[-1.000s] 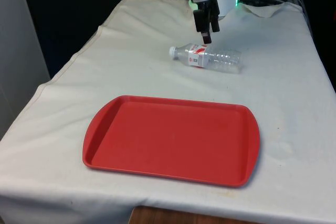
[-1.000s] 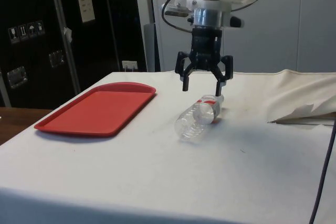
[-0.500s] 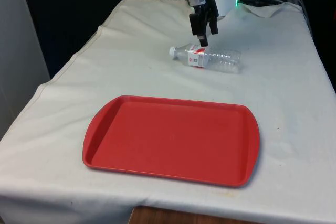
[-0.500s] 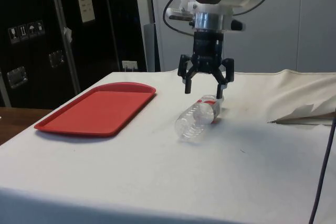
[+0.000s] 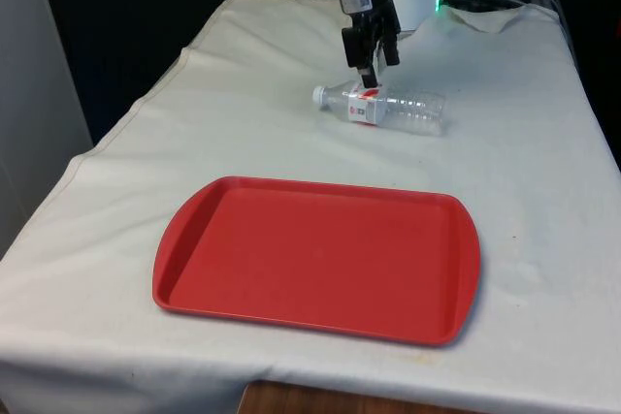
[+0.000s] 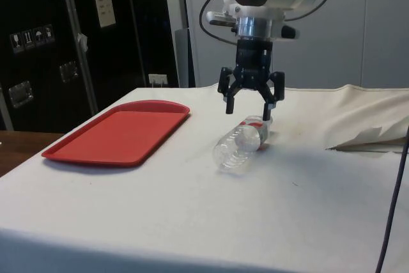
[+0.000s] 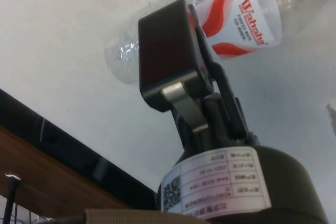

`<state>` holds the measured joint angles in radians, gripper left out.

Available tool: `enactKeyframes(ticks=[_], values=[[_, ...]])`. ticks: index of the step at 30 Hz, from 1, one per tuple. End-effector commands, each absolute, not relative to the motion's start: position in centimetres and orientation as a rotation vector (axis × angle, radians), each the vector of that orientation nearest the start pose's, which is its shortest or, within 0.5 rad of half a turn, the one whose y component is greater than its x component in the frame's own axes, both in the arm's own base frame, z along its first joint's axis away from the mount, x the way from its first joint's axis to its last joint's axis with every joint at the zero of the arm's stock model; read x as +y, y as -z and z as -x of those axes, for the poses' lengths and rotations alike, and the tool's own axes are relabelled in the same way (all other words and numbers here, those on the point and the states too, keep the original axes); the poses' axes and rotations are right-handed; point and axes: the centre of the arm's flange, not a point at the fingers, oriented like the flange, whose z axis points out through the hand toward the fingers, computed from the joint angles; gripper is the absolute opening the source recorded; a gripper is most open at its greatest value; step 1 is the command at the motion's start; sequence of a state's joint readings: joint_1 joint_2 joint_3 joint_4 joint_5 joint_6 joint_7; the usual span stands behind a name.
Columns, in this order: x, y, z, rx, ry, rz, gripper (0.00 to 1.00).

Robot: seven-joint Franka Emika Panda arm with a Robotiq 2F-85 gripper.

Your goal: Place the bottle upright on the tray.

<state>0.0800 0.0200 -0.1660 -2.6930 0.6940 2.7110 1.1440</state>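
Nearest, the red tray [image 5: 315, 259] lies bare on the white-clothed worktop [image 5: 146, 143]. Beyond it, well apart, the bottle [image 5: 383, 107] rests on its side — clear, apparently empty plastic with a red-and-white label, cap toward the front view's left. It looks light, thin-walled and prone to roll, so gripping across the labelled middle seems soundest. Over that label hangs the pincer [image 6: 249, 103], released — jaws spread, holding nothing. Farther off, dark cabinets [image 6: 38, 36] stand.
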Motion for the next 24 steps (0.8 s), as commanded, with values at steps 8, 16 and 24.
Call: enactKeyframes(ticks=[8,16,24], values=[[-6.1,-21.9,-40.1,2.345,-0.212,1.685,1.0],[-6.5,-22.2,-40.2,2.355,-0.187,1.64,1.0],[-6.8,-22.2,-40.0,2.365,-0.174,1.615,1.0]])
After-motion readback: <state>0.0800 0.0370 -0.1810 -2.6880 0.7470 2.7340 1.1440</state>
